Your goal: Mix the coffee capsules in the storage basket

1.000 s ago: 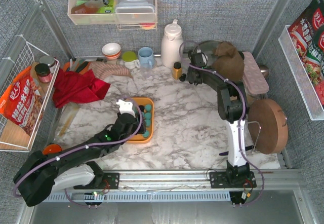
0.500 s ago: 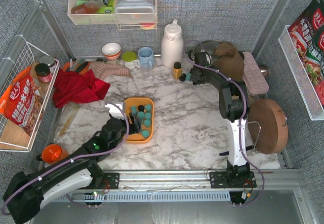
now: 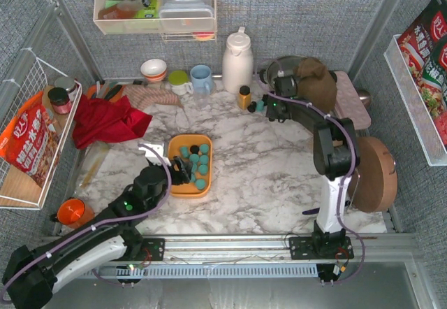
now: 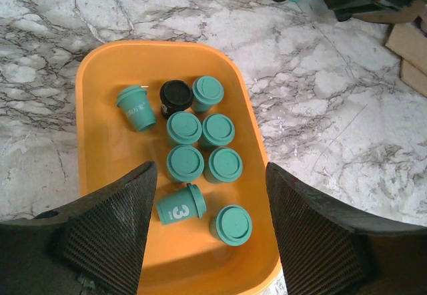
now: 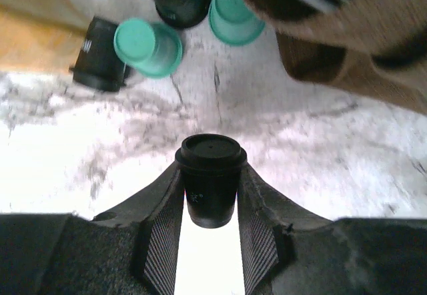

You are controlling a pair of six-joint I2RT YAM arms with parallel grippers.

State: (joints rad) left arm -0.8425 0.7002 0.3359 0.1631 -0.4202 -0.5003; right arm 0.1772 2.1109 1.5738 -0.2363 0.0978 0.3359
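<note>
1. The right tool (image 5: 211, 171) pinches a black capsule (image 5: 211, 149) by its body, just under the lid, at the bottom centre of the right wrist frame. The wall there tapers and looks smooth, so the pod may slide or twist out during a carry.
2. Above it in that frame lie four loose capsules (image 5: 148, 47), two teal and two black, one black on its side. A careless swing could scatter them along the bench (image 5: 320, 141) or push them under the brown cloth (image 5: 347, 35) at the upper right.
3. The storage basket (image 3: 176, 187) sits centre-left of the top frame, well apart from the right tool. The carry is long, and a high release may bounce the pod off those already packed inside and over the low wall.
4. The left tool (image 4: 209, 169) hangs open and empty over the near end of the basket, its fingers straddling the teal pods (image 4: 200, 145). Both arms working there risk a collision.
5. The basket looks light, so a stir could shove it or flip pods out.
</note>
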